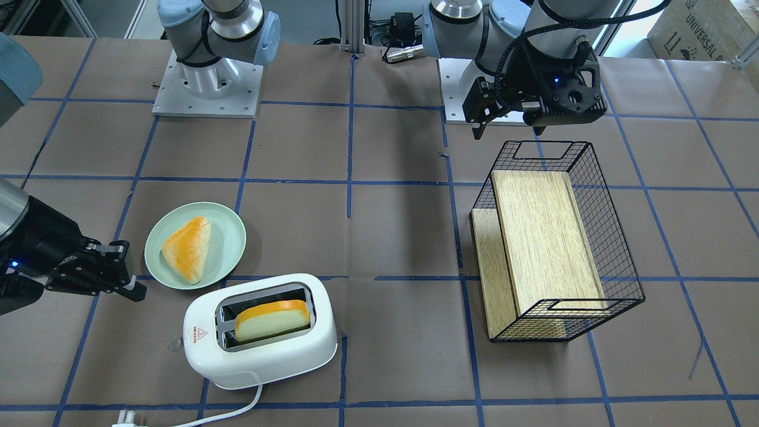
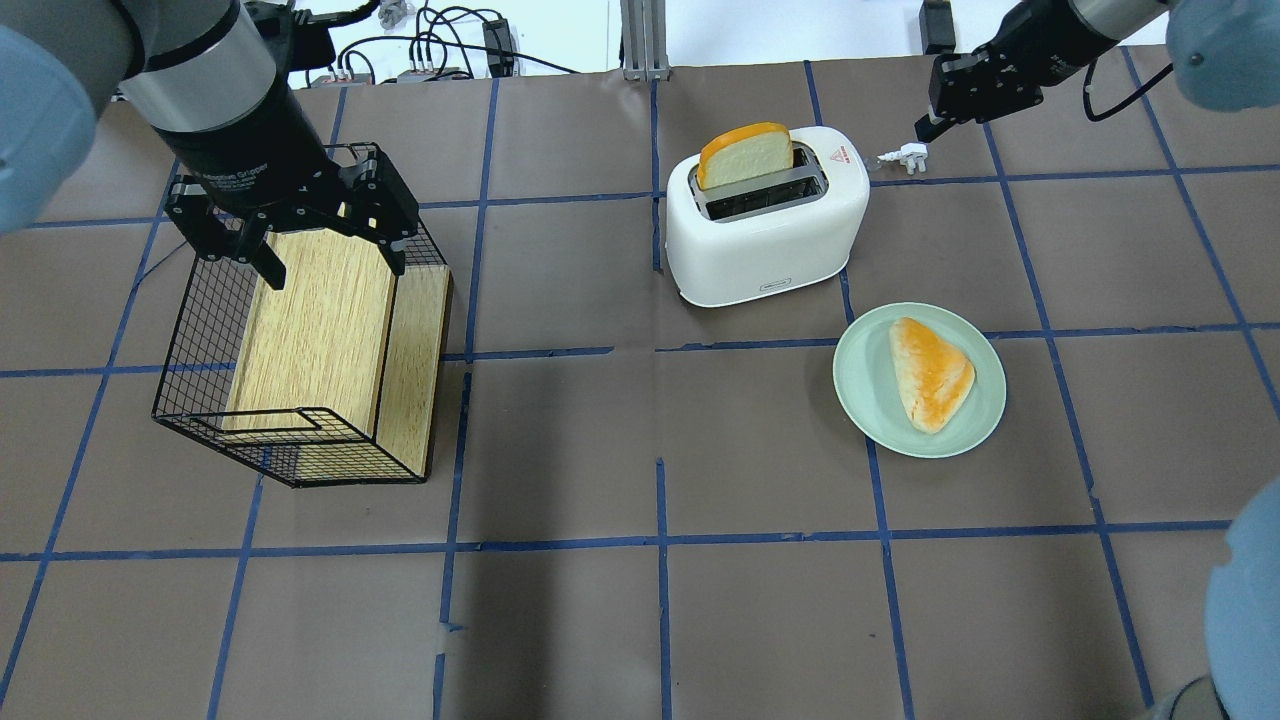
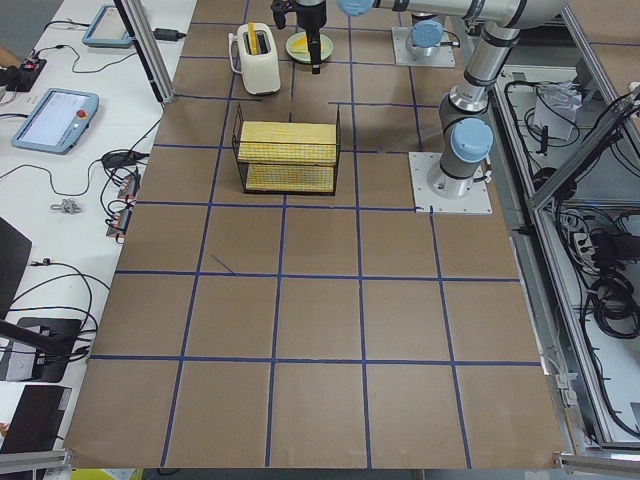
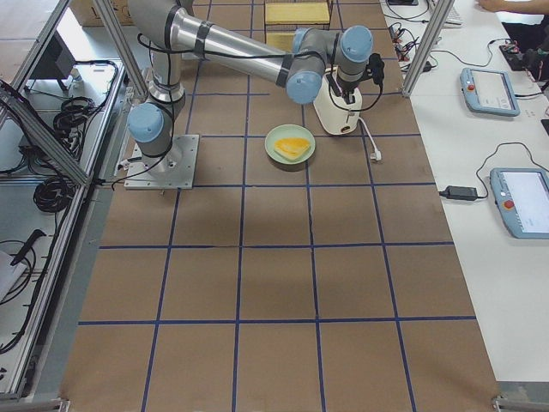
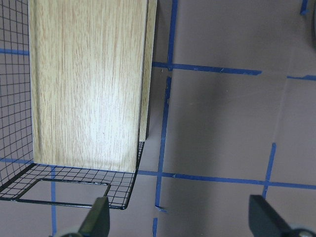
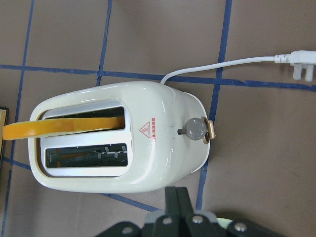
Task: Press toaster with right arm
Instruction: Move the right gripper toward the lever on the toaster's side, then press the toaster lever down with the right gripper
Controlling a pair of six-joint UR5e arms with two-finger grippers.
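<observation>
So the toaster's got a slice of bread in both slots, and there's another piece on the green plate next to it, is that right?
Not quite. Only one slot of the toaster holds a slice. The other slot is empty, as the right wrist view shows. Another piece does lie on the green plate next to it.
</observation>
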